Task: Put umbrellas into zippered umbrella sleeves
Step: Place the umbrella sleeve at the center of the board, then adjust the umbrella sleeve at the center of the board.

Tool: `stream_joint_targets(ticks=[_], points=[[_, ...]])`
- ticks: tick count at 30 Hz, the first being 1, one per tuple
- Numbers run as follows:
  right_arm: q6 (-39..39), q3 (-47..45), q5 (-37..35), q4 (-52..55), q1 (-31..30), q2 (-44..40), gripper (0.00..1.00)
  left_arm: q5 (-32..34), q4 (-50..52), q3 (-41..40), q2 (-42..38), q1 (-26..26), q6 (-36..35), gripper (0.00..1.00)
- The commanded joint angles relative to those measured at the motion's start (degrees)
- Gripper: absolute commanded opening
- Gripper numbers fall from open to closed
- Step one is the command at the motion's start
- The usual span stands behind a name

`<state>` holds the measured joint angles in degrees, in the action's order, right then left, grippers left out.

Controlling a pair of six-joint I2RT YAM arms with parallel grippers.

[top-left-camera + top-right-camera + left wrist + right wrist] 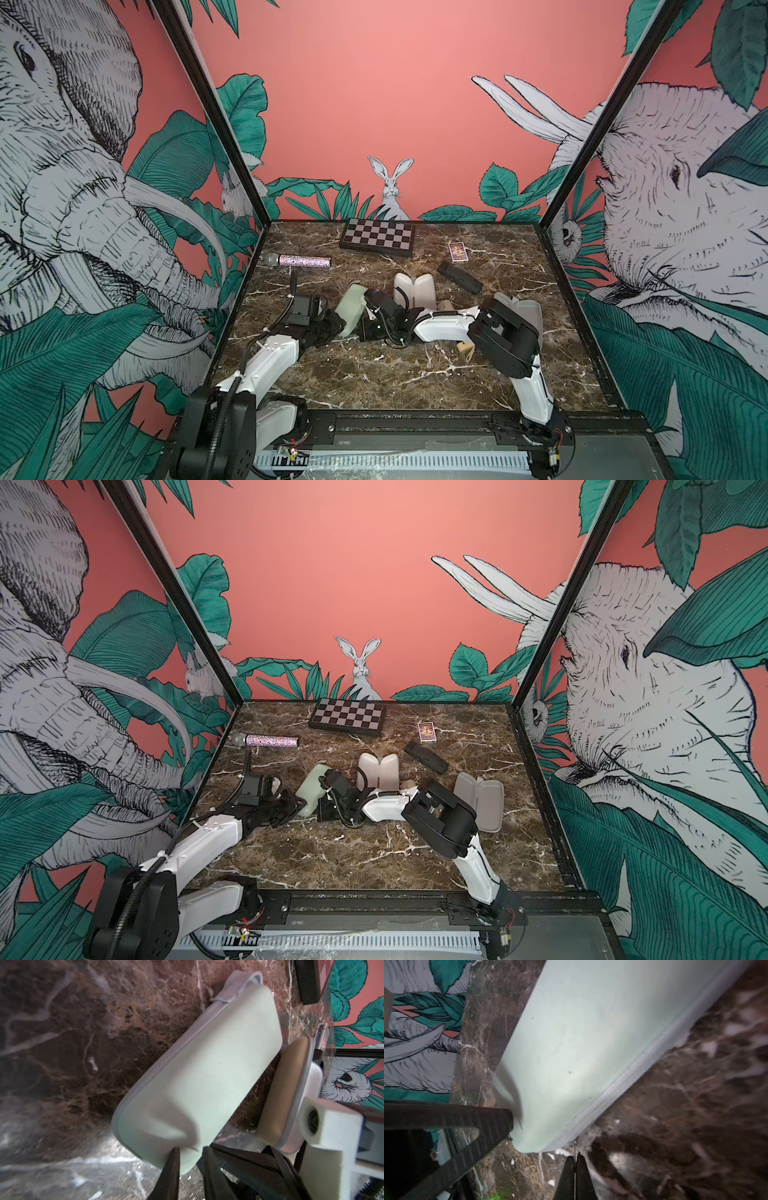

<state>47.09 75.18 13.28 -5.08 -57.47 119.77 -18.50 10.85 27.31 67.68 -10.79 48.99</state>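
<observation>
Our left gripper (190, 1150) clamps one end of the mint-green oblong clamshell sleeve (197, 1068) lying on the brown marble table (62, 1043), we judge to steady it. Our right gripper (575, 1164) pinches what seems its zipper pull (574, 1147).

The left arm (272, 355) is reaching forward and low, its left hand (191, 1149) pinching a corner of the mint green sleeve (207, 1064). The right arm (442, 326) is folding at the elbow and stretching across toward the left one, its right hand (574, 1156) holding both fingers pressed together just beside that sleeve's zipper edge.
</observation>
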Motion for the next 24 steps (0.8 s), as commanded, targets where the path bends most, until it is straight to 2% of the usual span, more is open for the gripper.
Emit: stream_joint_targets(ticks=[1,7,11,16,19,23,24], points=[[-9.34,4.40,-7.15,9.86,2.23,-2.47,0.00,4.90,9.76,-4.05,7.05,0.24,-2.31,0.23],[-23.37,11.96,-17.89,17.59,4.71,0.32,0.00,5.05,9.90,-3.38,10.01,0.19,-3.99,0.22],[-25.41,17.46,-19.43,18.06,8.12,3.63,0.00,4.97,9.71,-4.02,9.95,0.24,-4.25,0.22],[-25.65,21.62,-18.80,19.23,8.99,6.60,0.00,5.26,11.04,-2.56,9.28,0.77,-5.00,0.22],[-23.80,15.54,-12.63,15.03,8.47,2.86,0.00,5.82,12.88,-0.22,8.07,1.03,-5.93,0.23],[-28.58,2.19,-5.24,5.69,6.47,-5.67,0.02,6.12,14.09,2.06,9.07,1.69,-8.18,0.23],[-29.44,0.99,-4.30,6.00,6.31,-6.70,0.15,5.62,14.33,2.51,9.80,1.77,-8.82,0.23]])
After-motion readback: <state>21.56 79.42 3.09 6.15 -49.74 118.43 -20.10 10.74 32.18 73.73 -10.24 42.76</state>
